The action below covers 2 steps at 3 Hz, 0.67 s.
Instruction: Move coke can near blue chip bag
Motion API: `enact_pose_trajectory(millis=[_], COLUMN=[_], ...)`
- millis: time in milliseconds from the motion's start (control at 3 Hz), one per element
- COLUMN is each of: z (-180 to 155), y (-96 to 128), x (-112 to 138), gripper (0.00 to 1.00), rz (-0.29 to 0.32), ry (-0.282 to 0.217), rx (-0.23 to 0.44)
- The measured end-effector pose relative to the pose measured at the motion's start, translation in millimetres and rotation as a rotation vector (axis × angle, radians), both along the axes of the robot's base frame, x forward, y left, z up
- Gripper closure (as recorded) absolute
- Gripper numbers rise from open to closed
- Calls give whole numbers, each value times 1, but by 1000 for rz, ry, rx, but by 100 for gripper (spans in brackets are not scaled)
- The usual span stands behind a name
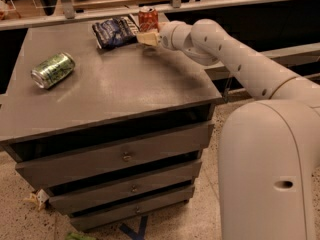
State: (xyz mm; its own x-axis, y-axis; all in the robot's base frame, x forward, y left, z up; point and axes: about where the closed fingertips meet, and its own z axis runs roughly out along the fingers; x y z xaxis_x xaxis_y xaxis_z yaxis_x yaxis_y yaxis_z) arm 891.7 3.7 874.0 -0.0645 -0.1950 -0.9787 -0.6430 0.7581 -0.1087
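Observation:
The coke can (148,18), red with a silver top, stands upright at the far edge of the grey cabinet top (115,89). It is just right of the blue chip bag (114,31), which lies flat and wrinkled. My gripper (148,37) reaches in from the right, right at the can's lower front and covering its base. It grips the can.
A green patterned soda can (52,70) lies on its side at the left of the cabinet top. The cabinet has three drawers (122,156) below. A rail and shelf (210,4) run behind the far edge. My white arm (240,59) spans the right side.

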Motion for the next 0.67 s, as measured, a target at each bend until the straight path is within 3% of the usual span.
enact_pose_trajectory(millis=[333,667], z=[-1,-6], y=[0,2], x=[0,2], gripper=[100,84], rz=[0,-22], ry=[2,-8], rx=[0,7])
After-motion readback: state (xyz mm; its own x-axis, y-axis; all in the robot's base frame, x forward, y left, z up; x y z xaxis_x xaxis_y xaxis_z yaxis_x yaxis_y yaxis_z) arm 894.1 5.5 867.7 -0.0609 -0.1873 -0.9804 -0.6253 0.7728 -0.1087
